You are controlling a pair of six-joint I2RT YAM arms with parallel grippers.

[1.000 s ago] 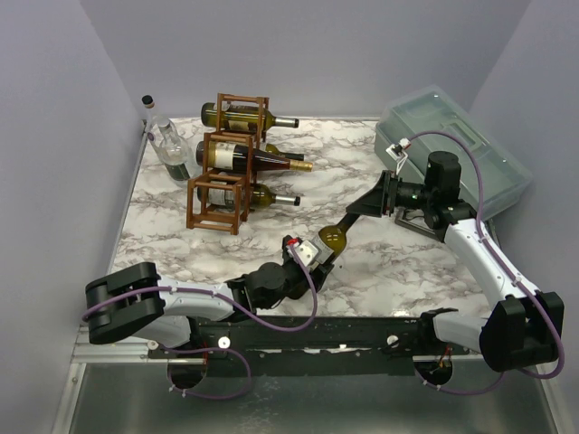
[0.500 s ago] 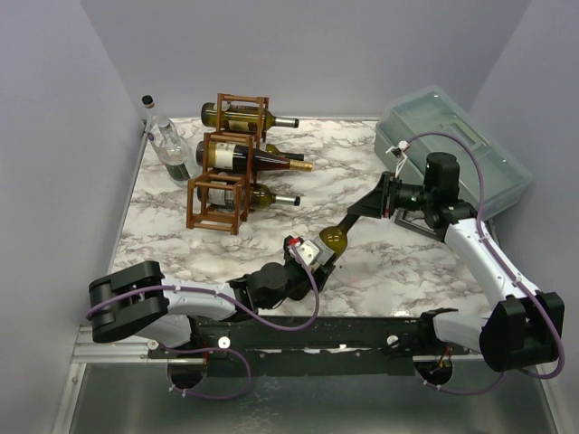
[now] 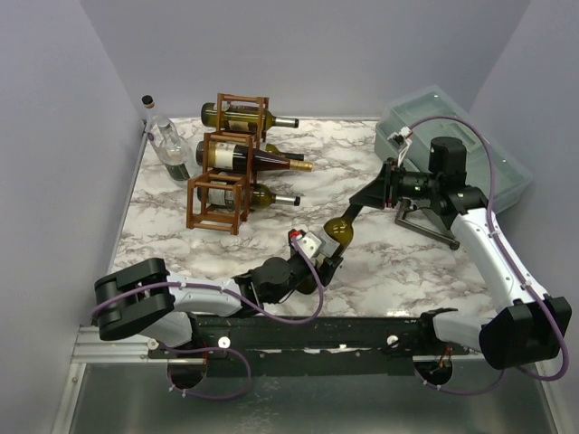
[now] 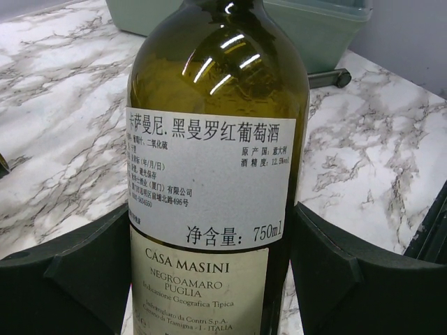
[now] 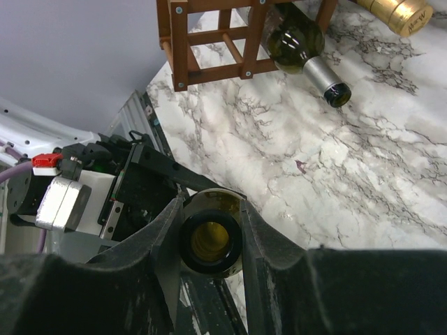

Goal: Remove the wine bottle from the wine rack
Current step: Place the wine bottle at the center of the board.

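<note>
A dark green wine bottle with white labels hangs tilted over the near middle of the marble table, away from the reddish-brown wine rack. My left gripper is shut on its lower body; in the left wrist view the black fingers press both sides of the bottle. My right gripper is shut on the neck. The right wrist view looks down the open bottle mouth between that gripper's fingers, with the rack beyond.
Four more bottles lie in the rack, one with a gold cap. A clear bottle stands at the back left corner. A grey-green plastic box sits at the back right, behind the right arm.
My right gripper has shut on the bottle's neck. The right arm has risen and shifted a little right, and the bottle now tilts more steeply in the left gripper.
</note>
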